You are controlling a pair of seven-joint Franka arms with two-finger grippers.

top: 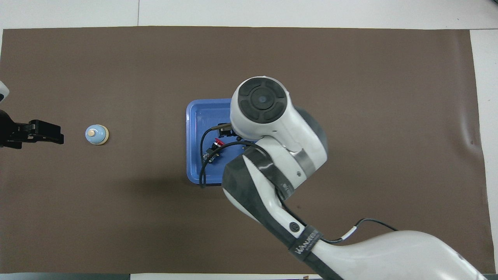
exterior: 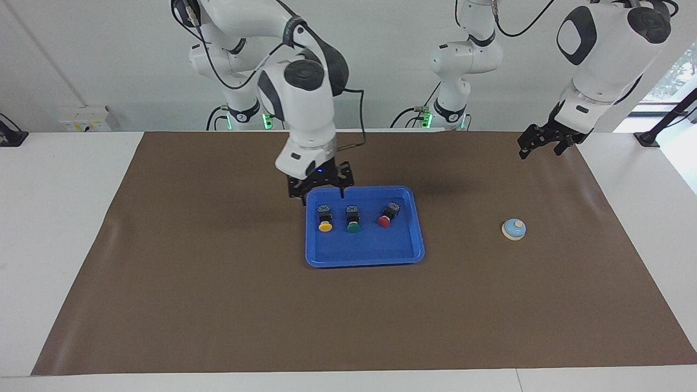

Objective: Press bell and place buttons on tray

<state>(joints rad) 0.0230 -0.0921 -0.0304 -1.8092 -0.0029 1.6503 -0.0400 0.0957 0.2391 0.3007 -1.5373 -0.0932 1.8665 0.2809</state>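
Three buttons (exterior: 354, 216) lie in a row in the tray (exterior: 364, 257) at mid-table, in the half nearer the robots. The bell (exterior: 513, 229) sits on the mat (exterior: 218, 305) — well apart, toward the left arm's end.

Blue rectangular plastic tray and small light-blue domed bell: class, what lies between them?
Only bare brown mat lies between the tray and the bell, shown in the facing view.

I see a white counter (exterior: 65, 228) w/ a brown mat (exterior: 218, 305) over most of it, plain white wall (exterior: 98, 60) at the robots' end, daylit window (exterior: 675, 76) at one corner.
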